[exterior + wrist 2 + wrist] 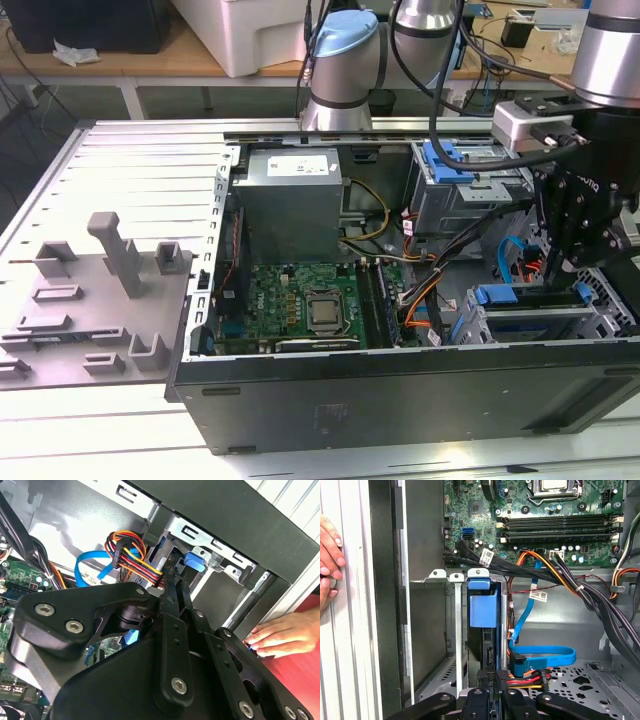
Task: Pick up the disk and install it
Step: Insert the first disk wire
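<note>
Hand (493,674) at disk (483,609); case (400,400) on ribbed bench (140,170).

Bright, even overhead light fills the scene, with soft shadows inside the computer case (400,395).

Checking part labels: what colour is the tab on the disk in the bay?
Blue; the disk's tab shows best in the first wrist view.
</note>
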Action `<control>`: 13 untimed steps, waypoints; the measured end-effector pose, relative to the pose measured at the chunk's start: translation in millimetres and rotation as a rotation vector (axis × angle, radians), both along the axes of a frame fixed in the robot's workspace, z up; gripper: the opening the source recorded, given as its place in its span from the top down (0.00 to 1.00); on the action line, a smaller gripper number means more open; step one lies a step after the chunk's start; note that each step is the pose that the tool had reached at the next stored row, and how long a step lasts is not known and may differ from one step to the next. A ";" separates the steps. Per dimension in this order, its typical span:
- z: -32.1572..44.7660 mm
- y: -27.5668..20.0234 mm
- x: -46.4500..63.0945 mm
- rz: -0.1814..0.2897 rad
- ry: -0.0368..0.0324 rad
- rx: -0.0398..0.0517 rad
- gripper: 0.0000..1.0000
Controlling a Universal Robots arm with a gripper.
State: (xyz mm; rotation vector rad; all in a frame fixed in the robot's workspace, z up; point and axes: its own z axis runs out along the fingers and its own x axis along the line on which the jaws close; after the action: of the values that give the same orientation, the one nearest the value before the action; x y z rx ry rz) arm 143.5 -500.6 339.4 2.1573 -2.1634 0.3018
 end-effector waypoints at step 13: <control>-1.5 0.0 0.0 0.000 0.0000 0.0000 0.83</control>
State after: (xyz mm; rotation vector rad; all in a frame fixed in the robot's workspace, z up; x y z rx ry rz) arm 143.5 -500.6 337.9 2.1574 -2.1633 0.3019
